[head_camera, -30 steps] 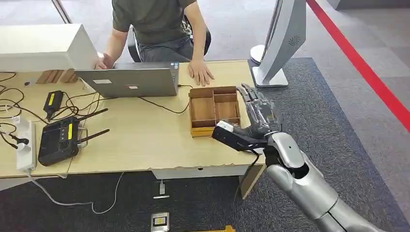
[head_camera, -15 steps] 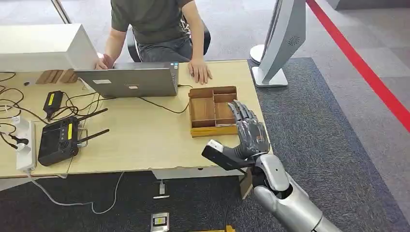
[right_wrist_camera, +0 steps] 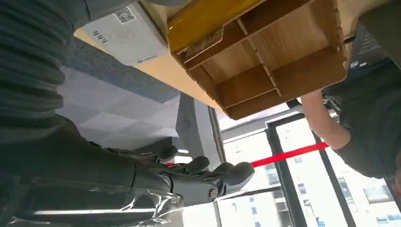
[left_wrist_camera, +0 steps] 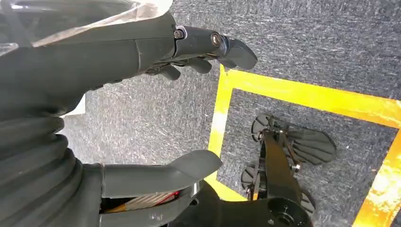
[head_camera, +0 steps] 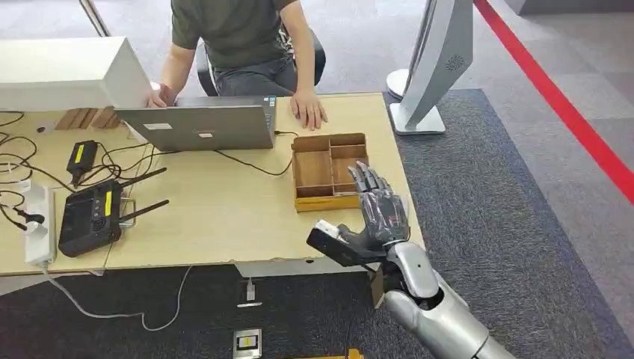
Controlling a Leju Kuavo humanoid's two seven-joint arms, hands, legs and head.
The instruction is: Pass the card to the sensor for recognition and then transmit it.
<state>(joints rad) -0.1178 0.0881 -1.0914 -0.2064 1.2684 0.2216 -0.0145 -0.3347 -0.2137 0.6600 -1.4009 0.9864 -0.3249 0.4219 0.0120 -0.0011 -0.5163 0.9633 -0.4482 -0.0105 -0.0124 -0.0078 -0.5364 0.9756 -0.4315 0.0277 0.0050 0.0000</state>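
Observation:
My right hand (head_camera: 377,213) hovers over the table's front right edge, just in front of the wooden compartment tray (head_camera: 329,139). Its fingers point up and apart, and I see nothing between them. In the right wrist view the hand (right_wrist_camera: 142,175) lies with straight dark fingers (right_wrist_camera: 213,177), apart from the tray (right_wrist_camera: 265,71). A white sensor box with a QR label (right_wrist_camera: 125,30) sits on the table beside the tray. A thin flat piece (right_wrist_camera: 201,42) lies in the tray's narrow front slot; I cannot tell whether it is the card. My left hand (left_wrist_camera: 118,56) hangs over the carpet, holding nothing.
A person (head_camera: 239,37) sits at the far side with hands by a grey laptop (head_camera: 202,126). A black remote controller (head_camera: 90,217), cables and a power strip (head_camera: 37,224) lie at the left. A white stand (head_camera: 434,67) rises past the table's right end.
My right hand has drawn back from over the tray's right side towards me and a little left, now at the table's front edge. The person and the table's things have stayed put.

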